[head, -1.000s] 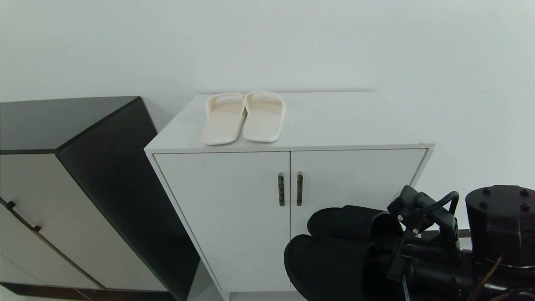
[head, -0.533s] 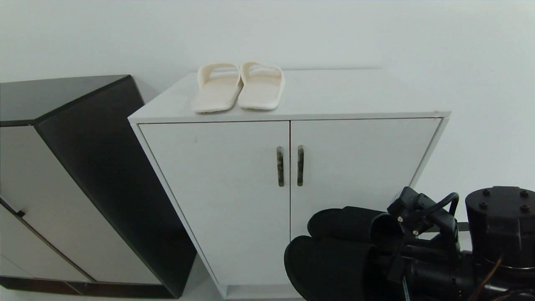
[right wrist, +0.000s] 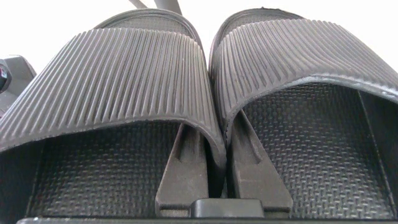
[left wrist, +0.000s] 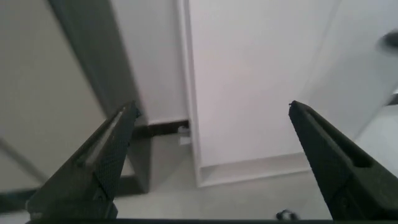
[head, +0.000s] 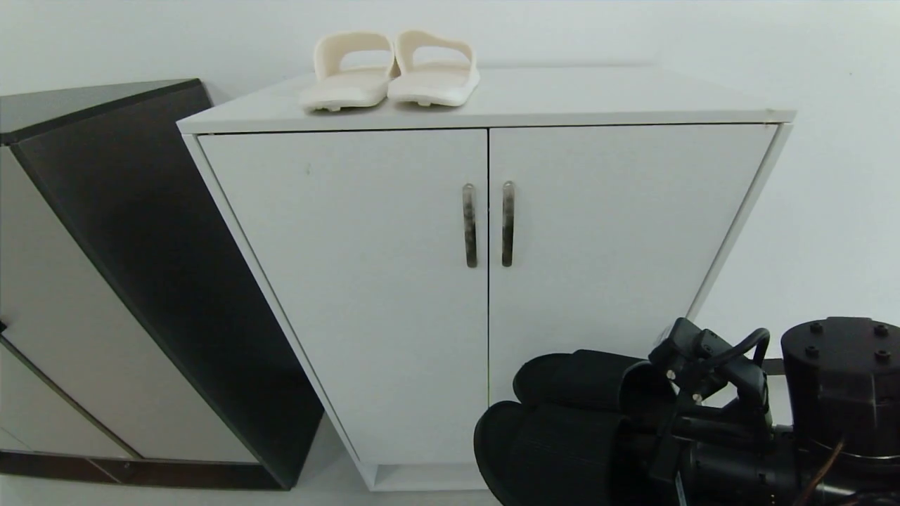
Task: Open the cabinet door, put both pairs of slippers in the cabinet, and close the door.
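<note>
Okay, two pairs of slippers, one white cabinet [head: 598,95], two doors, two handles. The right gripper [right wrist: 214,168] has its fingers [right wrist: 185,171] closed on the black slippers [head: 555,436]. One finger sits inside each slipper, and the two touching side walls are pinched between them. Both straps arch over the fingers. In the head view this pair hangs low in front of the right door [head: 612,232]. The cream slippers [head: 390,74] sit side by side on the cabinet top, well above and away from both sets of fingers. The left door [head: 351,281] and the right door are both closed, and the left handle [head: 470,225] and right handle [head: 508,223] run upright just beside each other. The left gripper [left wrist: 212,107] has its fingers [left wrist: 93,168] spread wide and holding nothing. Beyond their tips is the cabinet's lower corner by the floor. One dark cabinet [head: 140,246] stands beside it.
</note>
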Controlling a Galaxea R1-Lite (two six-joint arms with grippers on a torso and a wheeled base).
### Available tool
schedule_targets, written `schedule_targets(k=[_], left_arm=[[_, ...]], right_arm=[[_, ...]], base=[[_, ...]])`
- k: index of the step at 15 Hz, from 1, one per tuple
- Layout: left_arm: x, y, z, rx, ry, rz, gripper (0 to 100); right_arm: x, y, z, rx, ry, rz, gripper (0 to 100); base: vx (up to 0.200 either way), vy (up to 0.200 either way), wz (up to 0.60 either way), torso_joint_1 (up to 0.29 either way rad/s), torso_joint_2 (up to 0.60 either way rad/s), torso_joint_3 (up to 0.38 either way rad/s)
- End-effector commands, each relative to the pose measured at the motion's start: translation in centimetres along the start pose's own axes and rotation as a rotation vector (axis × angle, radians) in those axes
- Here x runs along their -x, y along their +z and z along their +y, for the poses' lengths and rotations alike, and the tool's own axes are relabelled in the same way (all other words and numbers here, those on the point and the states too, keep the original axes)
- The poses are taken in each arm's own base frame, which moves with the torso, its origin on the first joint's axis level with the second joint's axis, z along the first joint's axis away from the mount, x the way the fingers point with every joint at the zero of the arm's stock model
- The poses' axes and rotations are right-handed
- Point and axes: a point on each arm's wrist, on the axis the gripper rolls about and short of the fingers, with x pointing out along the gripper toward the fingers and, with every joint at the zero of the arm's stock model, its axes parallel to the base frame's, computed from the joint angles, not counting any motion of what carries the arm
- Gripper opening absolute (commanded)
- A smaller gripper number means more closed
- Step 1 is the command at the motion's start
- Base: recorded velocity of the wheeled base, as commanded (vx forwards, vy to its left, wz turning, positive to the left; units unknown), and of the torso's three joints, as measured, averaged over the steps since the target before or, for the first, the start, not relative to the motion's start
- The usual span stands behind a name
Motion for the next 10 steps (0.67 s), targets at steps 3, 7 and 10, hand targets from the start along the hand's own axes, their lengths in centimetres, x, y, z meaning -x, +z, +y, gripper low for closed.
schedule_targets(k=[3,7,10], left_arm=[[-5.5,7.8,0.2,0.063,-0.324,0.103,100],[-10.2,9.2,-0.9,0.057,-0.554,0.130,100],[-12.5,10.1,-2.9,0.034,-0.681,0.160,100]], right_arm=[[-0.1,-0.2,0.1,0.000,0.004,0.009,0],[-0.1,-0.1,0.2,0.005,0.011,0.008,0],[-0.1,-0.2,0.5,0.010,0.022,0.009,0]], base=[[0.000,0.000,0.00,-0.027,0.38,0.351],[0.000,0.000,0.00,-0.001,0.08,0.075],[0.000,0.000,0.00,0.000,0.00,0.000]])
